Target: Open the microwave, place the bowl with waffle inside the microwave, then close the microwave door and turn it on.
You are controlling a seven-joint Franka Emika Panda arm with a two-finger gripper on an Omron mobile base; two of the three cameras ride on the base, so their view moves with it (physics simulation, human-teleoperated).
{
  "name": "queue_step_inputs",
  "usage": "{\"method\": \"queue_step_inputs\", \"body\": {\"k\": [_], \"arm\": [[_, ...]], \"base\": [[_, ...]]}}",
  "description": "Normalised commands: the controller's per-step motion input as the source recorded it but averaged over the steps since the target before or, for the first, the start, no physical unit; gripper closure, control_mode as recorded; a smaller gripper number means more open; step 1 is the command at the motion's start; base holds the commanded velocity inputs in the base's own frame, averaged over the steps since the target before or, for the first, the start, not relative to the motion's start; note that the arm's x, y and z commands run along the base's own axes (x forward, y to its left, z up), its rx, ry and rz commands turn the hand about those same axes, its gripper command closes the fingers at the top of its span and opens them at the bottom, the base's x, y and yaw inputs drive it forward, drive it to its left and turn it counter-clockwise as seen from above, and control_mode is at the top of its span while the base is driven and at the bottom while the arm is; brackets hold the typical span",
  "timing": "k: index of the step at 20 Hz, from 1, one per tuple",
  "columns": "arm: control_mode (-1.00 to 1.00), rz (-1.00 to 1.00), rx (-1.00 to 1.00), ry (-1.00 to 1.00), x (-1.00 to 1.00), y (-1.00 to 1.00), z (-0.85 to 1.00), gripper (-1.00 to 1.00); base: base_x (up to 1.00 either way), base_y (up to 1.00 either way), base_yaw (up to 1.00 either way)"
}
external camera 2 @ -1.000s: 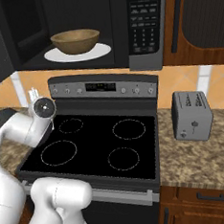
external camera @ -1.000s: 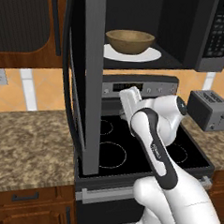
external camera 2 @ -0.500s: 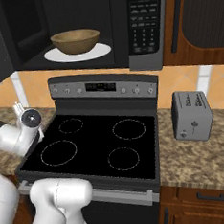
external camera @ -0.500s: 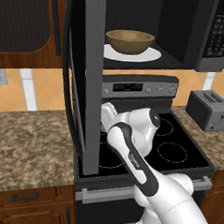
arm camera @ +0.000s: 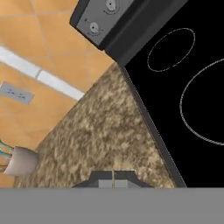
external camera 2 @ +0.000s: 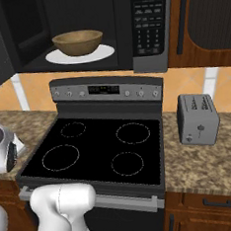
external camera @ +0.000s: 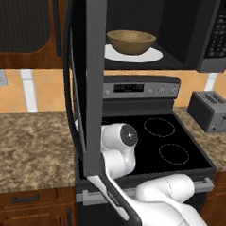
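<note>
The speckled counter (arm camera: 100,131) lies beside the black stove (external camera 2: 100,148). The gripper (arm camera: 113,180) hangs above it, jaws clenched and empty. The bowl (external camera: 131,41) sits inside the microwave (external camera 2: 80,26), door (external camera: 84,75) open.

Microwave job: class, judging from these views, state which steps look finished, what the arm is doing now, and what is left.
Done: the microwave door stands open and the bowl sits on the white plate inside the microwave; the waffle cannot be made out. In hand: the gripper, shut and empty, hangs low over the granite counter left of the stove. Left: close the door and start it at the button panel.
</note>
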Motion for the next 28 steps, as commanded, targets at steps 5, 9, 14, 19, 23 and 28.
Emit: {"method": "queue_step_inputs", "body": {"k": [5, 9, 14, 19, 23, 28], "arm": [[-1.0, -0.02, -0.37, -0.29, -0.09, 0.46, 0.0, 1.0], [-1.0, 0.0, -0.35, -0.29, -0.04, 0.52, 0.01, 1.0], [-1.0, -0.05, -0.38, -0.17, -0.29, 0.43, 0.28, 1.0], [-1.0, -0.27, -0.43, 0.14, -0.39, 0.29, 0.67, 1.0], [-1.0, -0.38, -0.53, 0.35, -0.24, 0.25, 0.39, 1.0], [-1.0, -0.32, -0.67, 0.05, 0.04, 0.7, 0.01, 1.0]], "base": [[0.0, 0.0, 0.0], [0.0, 0.0, 0.0], [0.0, 0.0, 0.0], [0.0, 0.0, 0.0], [0.0, 0.0, 0.0], [0.0, 0.0, 0.0]]}}
